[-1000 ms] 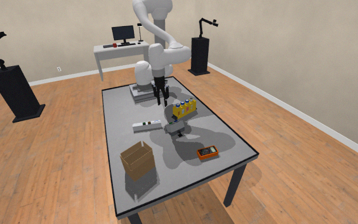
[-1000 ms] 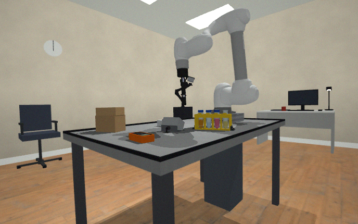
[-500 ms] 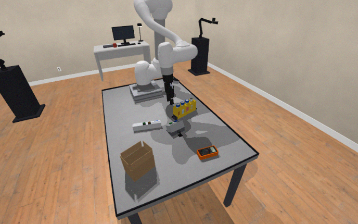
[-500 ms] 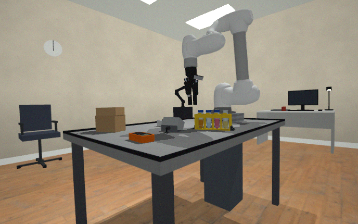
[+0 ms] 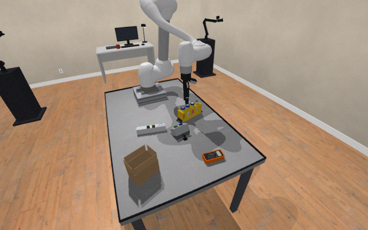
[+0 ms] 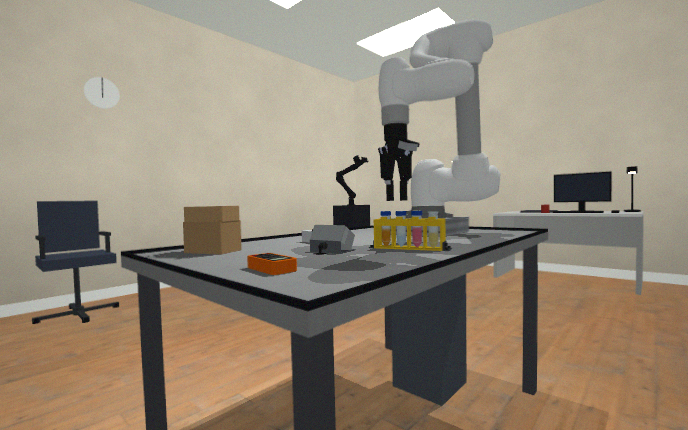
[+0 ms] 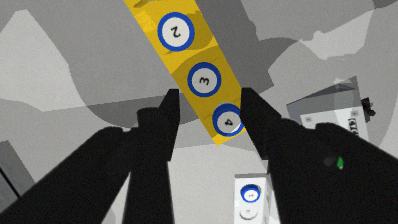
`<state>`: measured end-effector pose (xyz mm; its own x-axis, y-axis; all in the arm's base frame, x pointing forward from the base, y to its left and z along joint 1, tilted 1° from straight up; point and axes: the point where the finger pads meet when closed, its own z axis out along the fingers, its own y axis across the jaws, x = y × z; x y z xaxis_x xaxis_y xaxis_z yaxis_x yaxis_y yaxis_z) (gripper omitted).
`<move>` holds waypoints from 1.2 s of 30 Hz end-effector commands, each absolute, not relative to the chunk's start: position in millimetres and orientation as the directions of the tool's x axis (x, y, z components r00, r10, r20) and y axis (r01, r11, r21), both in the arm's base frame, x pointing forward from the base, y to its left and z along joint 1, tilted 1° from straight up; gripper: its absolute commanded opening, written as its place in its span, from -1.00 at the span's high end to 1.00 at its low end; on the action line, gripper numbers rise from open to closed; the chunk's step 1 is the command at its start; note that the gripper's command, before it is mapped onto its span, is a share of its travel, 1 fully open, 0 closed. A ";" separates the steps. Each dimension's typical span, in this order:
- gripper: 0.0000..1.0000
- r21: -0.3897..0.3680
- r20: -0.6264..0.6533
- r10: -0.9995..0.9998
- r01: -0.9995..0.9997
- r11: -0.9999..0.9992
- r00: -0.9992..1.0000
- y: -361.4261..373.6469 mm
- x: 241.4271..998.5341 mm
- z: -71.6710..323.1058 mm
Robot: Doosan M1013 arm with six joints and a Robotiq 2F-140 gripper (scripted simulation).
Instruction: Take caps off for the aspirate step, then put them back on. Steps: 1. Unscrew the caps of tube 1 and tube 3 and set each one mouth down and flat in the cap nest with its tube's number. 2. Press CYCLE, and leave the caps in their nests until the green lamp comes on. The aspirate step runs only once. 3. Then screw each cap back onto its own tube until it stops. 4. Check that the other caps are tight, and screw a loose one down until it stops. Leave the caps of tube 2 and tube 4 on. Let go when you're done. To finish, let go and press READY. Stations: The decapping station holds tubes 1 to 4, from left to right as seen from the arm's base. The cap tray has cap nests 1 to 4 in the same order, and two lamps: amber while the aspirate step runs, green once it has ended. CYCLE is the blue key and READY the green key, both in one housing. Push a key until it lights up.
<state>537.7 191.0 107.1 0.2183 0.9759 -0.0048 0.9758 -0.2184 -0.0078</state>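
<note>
- Above the yellow rack [image 7: 150, 22] at frame centre, the gripper [image 7: 207, 107] hangs part-open and empty, its fingers framing caps 3 [image 7: 204, 80] and 4 [image 7: 229, 120].
- Caps 2 [image 7: 175, 31], 3 and 4 sit on their tubes.
- One blue cap [image 7: 249, 193] rests in the cap tray [image 7: 241, 181], lower right; judged to be cap 1.
- Cap 3, CYCLE, recapping, checks and READY appear left.
- Four tubes [image 6: 408, 233] hold coloured liquid.
</note>
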 end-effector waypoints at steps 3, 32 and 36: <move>0.18 -0.007 -0.008 0.975 0.975 -0.221 0.221 205.0 537.0 107.6; 0.18 -0.007 -0.008 0.975 0.975 -0.221 0.221 204.8 536.8 69.6; 0.18 -0.007 -0.008 0.975 0.975 -0.221 0.221 204.7 536.9 67.6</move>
